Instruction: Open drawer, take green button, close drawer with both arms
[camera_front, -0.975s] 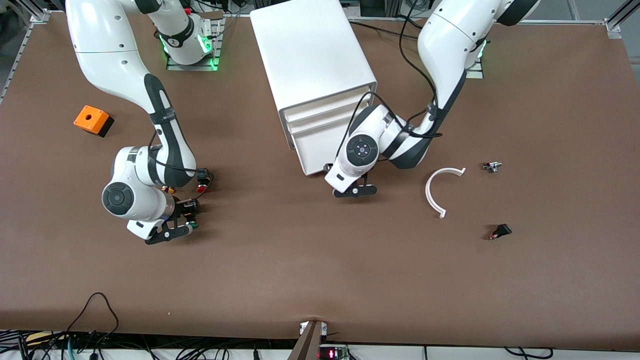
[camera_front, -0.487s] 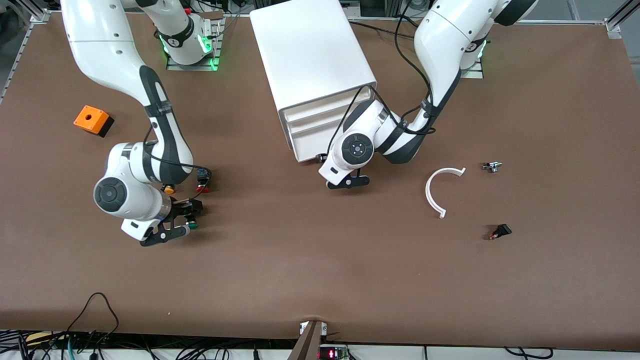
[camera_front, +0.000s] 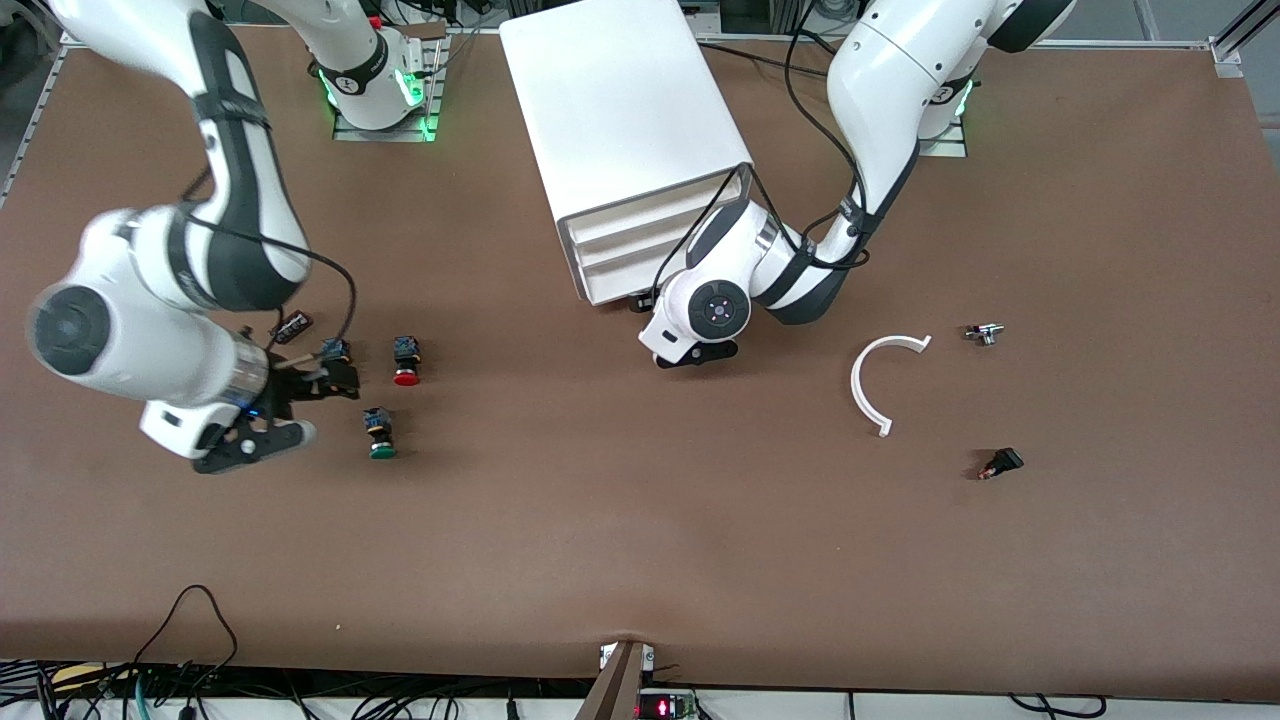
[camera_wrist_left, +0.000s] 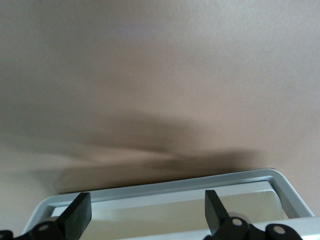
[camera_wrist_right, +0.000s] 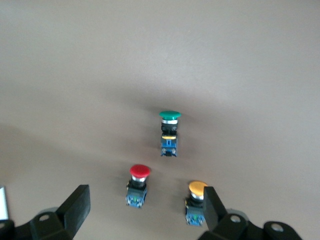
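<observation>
Green-capped button (camera_front: 380, 436): out, lying on table beside red-capped button (camera_front: 405, 361). Right gripper (camera_front: 262, 428): jaws spread, empty, just beside it (raised). Left gripper (camera_wrist_left: 145, 212): jaws spread at lowest drawer (camera_front: 612, 288) front. Step, prob.: closing drawer; next, check flush, back off.

Green-capped button (camera_front: 380, 434), red-capped button (camera_front: 405, 361), yellow-capped button (camera_wrist_right: 196, 201), brown table (camera_front: 640, 540), white cabinet (camera_front: 620, 110)

Button (camera_front: 381, 434) lay on table (camera_front: 640, 540), nearer the front camera than two other buttons (camera_front: 405, 360), toward right arm's end; cabinet (camera_front: 625, 140) mid-table.
</observation>
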